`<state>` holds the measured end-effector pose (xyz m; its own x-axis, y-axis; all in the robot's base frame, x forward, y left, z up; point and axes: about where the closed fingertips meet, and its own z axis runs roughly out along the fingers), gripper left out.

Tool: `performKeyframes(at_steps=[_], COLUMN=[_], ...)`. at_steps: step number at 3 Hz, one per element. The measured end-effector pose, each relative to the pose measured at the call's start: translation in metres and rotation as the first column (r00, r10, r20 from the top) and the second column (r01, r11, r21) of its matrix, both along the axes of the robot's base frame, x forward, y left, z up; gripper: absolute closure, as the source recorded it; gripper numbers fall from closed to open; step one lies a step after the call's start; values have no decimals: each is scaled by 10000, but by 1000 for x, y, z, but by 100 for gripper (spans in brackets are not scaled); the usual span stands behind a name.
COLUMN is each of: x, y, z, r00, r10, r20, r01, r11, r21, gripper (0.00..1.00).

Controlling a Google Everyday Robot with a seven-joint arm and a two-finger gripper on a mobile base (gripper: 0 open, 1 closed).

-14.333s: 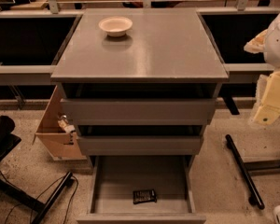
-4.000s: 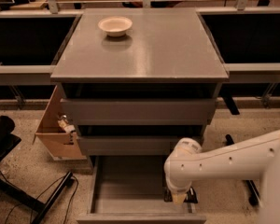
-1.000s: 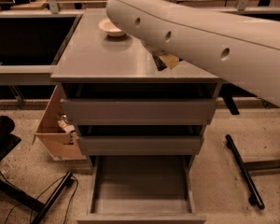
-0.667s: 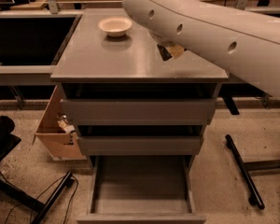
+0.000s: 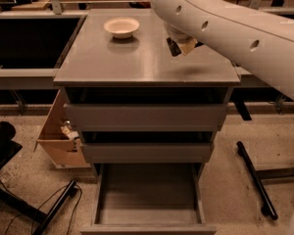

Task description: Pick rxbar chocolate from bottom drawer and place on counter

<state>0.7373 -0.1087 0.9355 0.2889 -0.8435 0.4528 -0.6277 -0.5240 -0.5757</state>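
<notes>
My gripper point(image 5: 180, 46) hangs just above the right middle of the grey counter point(image 5: 127, 62), under the big white arm that crosses the top right. It is opening to let go of the rxbar chocolate point(image 5: 171, 47), a small black bar that sticks out at its left side, a little above the counter. The bottom drawer point(image 5: 148, 195) is pulled open at the bottom of the cabinet, and its grey floor is bare.
An off-white bowl point(image 5: 121, 27) stands at the counter's far left-middle. The two upper drawers are slightly ajar. An open cardboard box point(image 5: 56, 138) sits on the floor left of the cabinet, a black bar point(image 5: 255, 177) lies on the floor at right, and cables point(image 5: 54, 212) lie at lower left.
The arm has moved back and slightly right over the counter with the bar in the gripper. The bottom drawer has stayed open with a bare floor.
</notes>
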Motion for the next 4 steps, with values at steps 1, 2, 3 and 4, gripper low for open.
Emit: performKeyframes(at_steps=[1,2,3,4], x=[-1,-1,-1,-1], y=[0,0,0,-1], z=[0,0,0,0], r00=[10000,10000,10000,10000], r10=[-16,-16,-16,-16], r20=[-19,-19,-19,-19], r01=[16,16,16,16], r11=[10000,10000,10000,10000], r21=[-25,-25,-25,-22], gripper=[59,36,13,0])
